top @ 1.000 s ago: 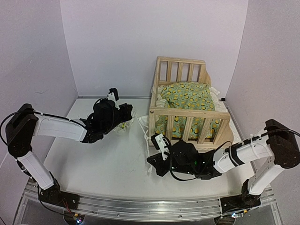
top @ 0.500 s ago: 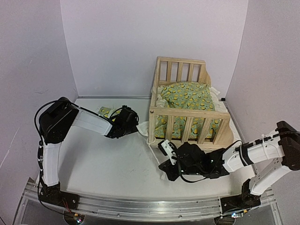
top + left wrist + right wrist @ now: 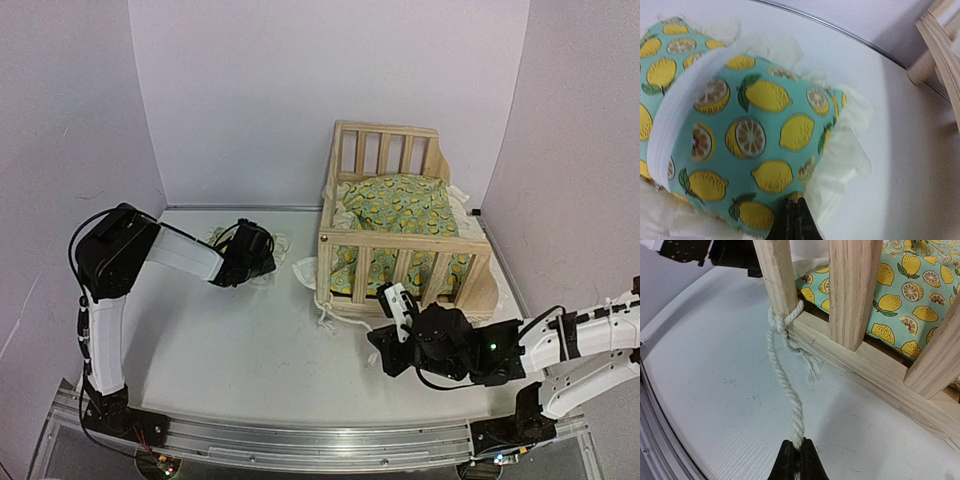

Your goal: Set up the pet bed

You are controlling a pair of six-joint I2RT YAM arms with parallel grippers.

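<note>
Right tool [image 3: 797, 443] tight on rope [image 3: 782, 374], farther right than before; left tool [image 3: 793, 202] shut but empty over pillow [image 3: 756, 134].

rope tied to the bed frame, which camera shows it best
Right wrist view: the rope is close up, knotted round the pet bed corner post and running into the shut right gripper. The top view shows only a thin pale strand by that corner. The left wrist view shows just the pillow, no rope.
</note>
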